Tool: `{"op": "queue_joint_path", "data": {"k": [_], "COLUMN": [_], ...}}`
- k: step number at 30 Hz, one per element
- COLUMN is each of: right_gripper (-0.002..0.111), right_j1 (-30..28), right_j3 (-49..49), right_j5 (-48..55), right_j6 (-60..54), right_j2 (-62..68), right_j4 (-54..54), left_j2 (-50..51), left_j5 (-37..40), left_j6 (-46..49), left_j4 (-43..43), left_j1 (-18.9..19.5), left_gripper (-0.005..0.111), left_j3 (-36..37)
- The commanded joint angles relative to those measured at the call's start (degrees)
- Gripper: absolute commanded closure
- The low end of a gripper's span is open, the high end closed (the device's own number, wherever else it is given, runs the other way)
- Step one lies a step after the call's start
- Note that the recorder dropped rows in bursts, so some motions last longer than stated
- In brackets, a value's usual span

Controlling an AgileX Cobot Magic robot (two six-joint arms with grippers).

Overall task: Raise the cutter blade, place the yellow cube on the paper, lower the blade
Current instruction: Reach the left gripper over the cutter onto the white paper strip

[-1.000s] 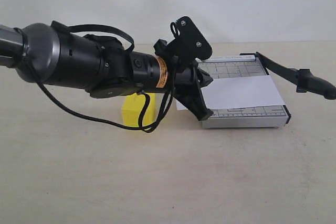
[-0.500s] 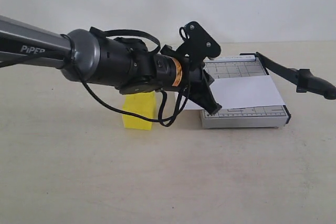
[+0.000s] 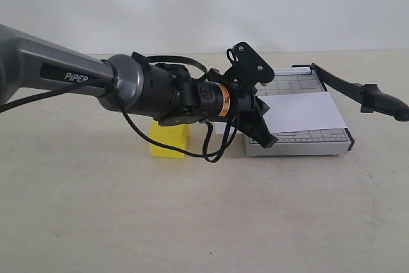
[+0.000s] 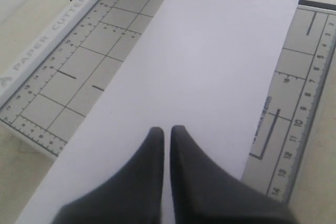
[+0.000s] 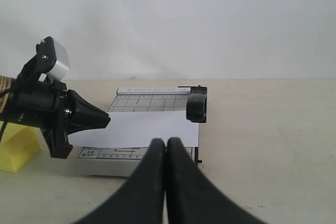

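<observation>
Pale worktop (image 3: 192, 222), white wall (image 3: 192, 4): with the long black cutter blade (image 3: 348, 84) apparently raised, your left tool (image 4: 165, 132) hangs clenched, empty, over the white paper sheet (image 4: 210, 66), so open it for the matte yellow cube (image 3: 167, 146) behind it.

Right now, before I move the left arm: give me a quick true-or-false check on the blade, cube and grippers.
1. The blade is raised off the trimmer. True.
2. The cube sits on the paper. False: it stands on the table, beside the trimmer.
3. The left gripper is shut, its tips over the paper. True.
4. The right gripper holds the handle. False: it is shut on nothing, apart from the handle.
</observation>
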Motion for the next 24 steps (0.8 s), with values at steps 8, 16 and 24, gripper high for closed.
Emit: {"op": "queue_joint_path", "data": {"k": [8,16,24], "right_gripper": [0.108,0.108,0.108], "right_j1": [0.1,0.1,0.1], "right_j3": [0.3,0.3,0.3], "right_j5": [0.1,0.1,0.1], "right_j6": [0.2,0.2,0.2], "right_j2": [-0.4,-0.4,-0.4], "right_j4": [-0.2,-0.2,-0.2], "left_j2": [2.4,5.9,10.0], "left_j5": [-1.1,-3.6,-4.0], "left_j6": [-0.1,-0.1,-1.0], "left_j4": [0.5,0.5,0.5], "left_j1": [-0.2,-0.2,-1.8], "left_gripper": [0.102,0.102,0.102], "left_j3": [-2.8,-5.6,-8.8]}}
